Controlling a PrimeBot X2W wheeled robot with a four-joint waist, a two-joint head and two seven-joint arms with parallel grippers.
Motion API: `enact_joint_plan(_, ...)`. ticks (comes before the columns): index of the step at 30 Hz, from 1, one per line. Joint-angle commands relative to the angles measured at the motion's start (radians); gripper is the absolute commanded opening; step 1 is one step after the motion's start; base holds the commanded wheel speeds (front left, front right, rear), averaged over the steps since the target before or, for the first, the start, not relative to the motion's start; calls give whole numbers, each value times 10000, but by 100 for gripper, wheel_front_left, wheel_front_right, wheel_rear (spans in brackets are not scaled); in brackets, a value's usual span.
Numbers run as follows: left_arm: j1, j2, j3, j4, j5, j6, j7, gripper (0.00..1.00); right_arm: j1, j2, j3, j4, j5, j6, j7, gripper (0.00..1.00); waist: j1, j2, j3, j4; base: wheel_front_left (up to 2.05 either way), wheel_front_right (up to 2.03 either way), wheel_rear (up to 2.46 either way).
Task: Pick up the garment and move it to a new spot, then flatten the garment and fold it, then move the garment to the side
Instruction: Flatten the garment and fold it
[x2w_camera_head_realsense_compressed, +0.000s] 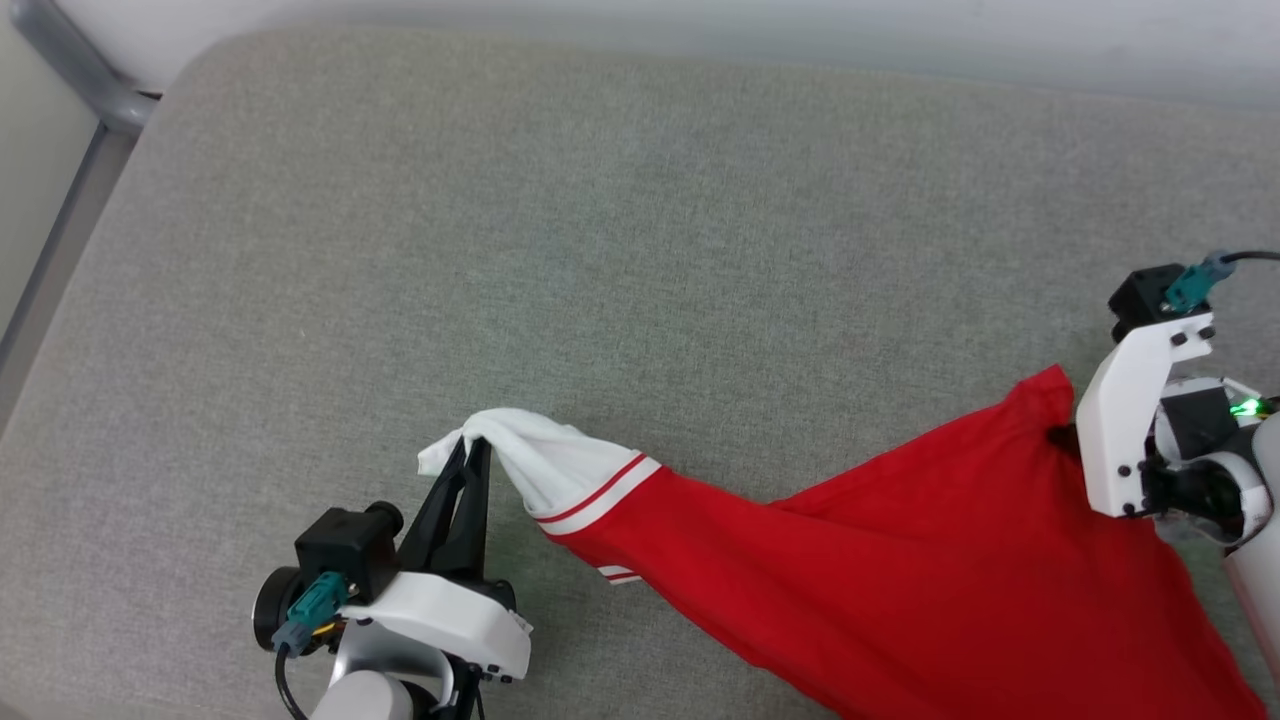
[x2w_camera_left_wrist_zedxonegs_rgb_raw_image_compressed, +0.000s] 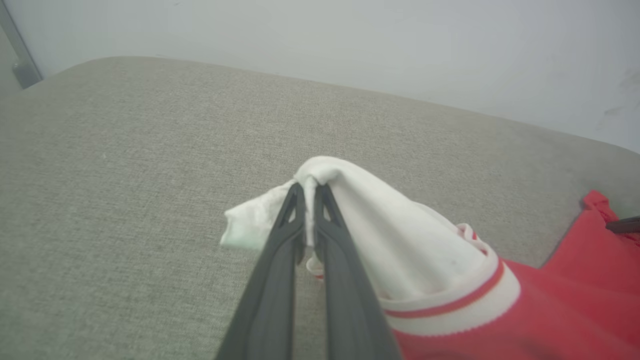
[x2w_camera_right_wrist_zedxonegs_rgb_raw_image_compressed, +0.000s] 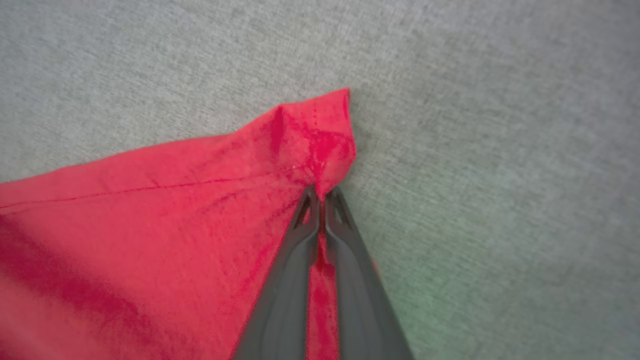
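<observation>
Grey woven cushion surface (x2w_camera_head_realsense_compressed: 640, 250), pale wall (x2w_camera_left_wrist_zedxonegs_rgb_raw_image_compressed: 350, 45) behind. The thin red jersey garment with white sleeves (x2w_camera_head_realsense_compressed: 900, 580) lies near-right, spanning both grippers. The left gripper (x2w_camera_head_realsense_compressed: 475, 450) pinches the white sleeve (x2w_camera_left_wrist_zedxonegs_rgb_raw_image_compressed: 400, 235); the right gripper (x2w_camera_right_wrist_zedxonegs_rgb_raw_image_compressed: 322, 192) pinches a red hem corner (x2w_camera_right_wrist_zedxonegs_rgb_raw_image_compressed: 315, 135). Lift both evenly, under light tension.

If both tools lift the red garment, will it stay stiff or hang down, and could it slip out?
Probably floppy: the garment drapes and creases between the left tool and the right tool. Likely light, since small pinches on a white sleeve and a red corner hold it. Slipping seems possible: each grip takes little fabric.
</observation>
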Motion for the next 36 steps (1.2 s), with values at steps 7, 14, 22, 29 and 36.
enact_joint_plan(7, 95, 356, 249, 159, -336, -169, 86, 0, 227, 269, -665, 543, -384, -1, -1609, 0, -1, 0, -1331, -381, 0, 0, 0)
enact_joint_plan(14, -451, 523, 343, 172, -886, -581, 738, 0, 540, 778, -1597, 791, -1107, -1, -2796, 0, -1, 0, -2304, -877, 0, 0, 0)
enact_joint_plan(22, -2317, 784, 509, 997, -940, -631, 1399, 0, 235, 1455, -2601, 541, -2043, -3, -3928, 0, -1, 0, -2782, -1510, 0, 0, 0)
enact_joint_plan(29, -4500, 706, 690, 2340, -796, -597, 1031, 0, -771, 2091, -3706, 439, -2889, -1, -5465, 0, -1, 0, -2607, -1743, 0, 0, 0)
enact_joint_plan(36, -6968, 685, 675, 4029, -618, -845, 587, 0, -2533, 2680, -4667, 809, -3408, -3, -6686, 0, -1, 0, -1920, -1914, 0, 0, 0)
